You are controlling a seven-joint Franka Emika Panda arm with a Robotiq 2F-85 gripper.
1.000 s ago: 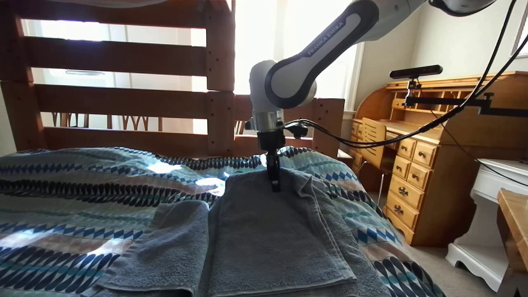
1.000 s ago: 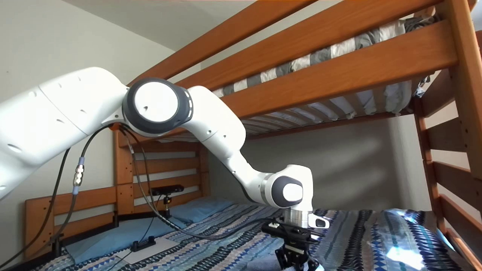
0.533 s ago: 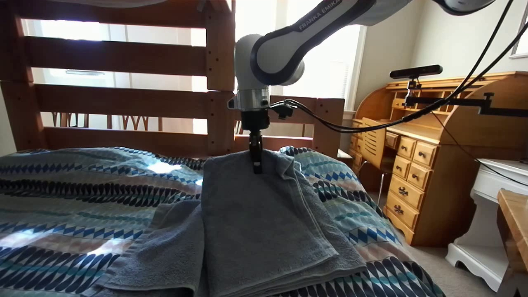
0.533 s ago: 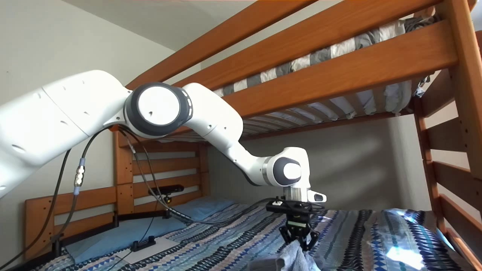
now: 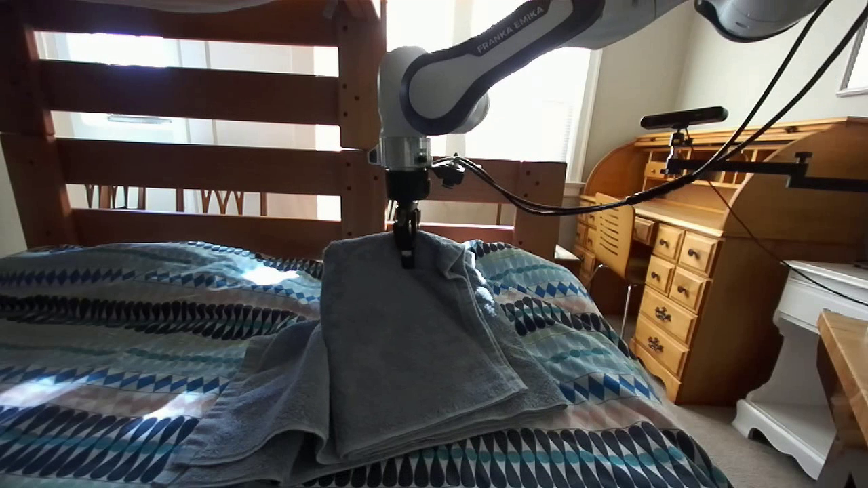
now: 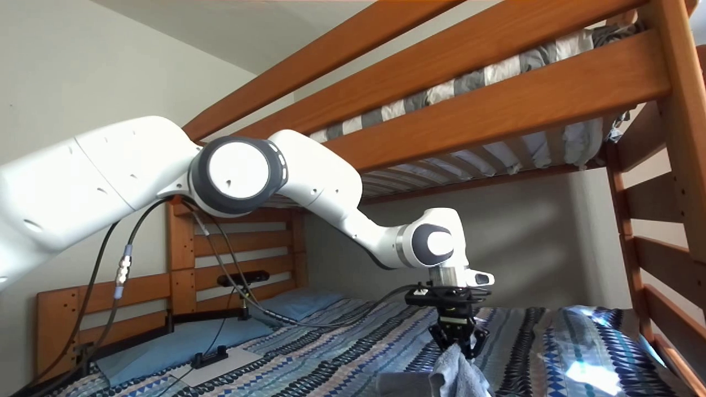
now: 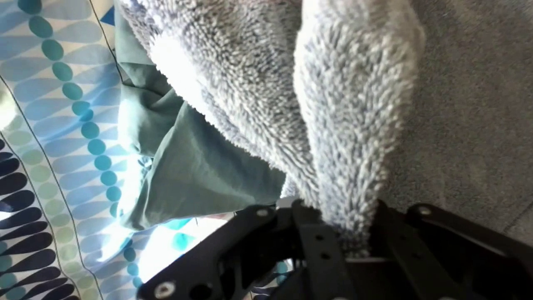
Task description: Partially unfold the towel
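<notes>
The grey-blue towel (image 5: 413, 346) lies on the bed, its upper part lifted into a raised slope. My gripper (image 5: 407, 261) points down at the top of that slope, shut on the bunched cloth. In an exterior view the towel (image 6: 460, 377) hangs as a peak below the gripper (image 6: 462, 348). In the wrist view a thick fold of the towel (image 7: 354, 104) runs up between the fingers of the gripper (image 7: 335, 212). A flap of the towel (image 5: 278, 407) lies on the bedspread to the left. The towel's underside is hidden.
The zigzag bedspread (image 5: 122, 325) covers the bed under the towel. Wooden bed rails (image 5: 196, 163) stand behind the arm. The upper bunk (image 6: 441, 121) is overhead. Cables (image 5: 583, 207) hang from the wrist. Pillows (image 6: 187, 342) and a camera (image 6: 242, 278) are at the far end.
My gripper has risen and moved left in an exterior view, with the towel in its jaws. The towel's top has lifted and its near right edge has drawn back over the bedspread.
</notes>
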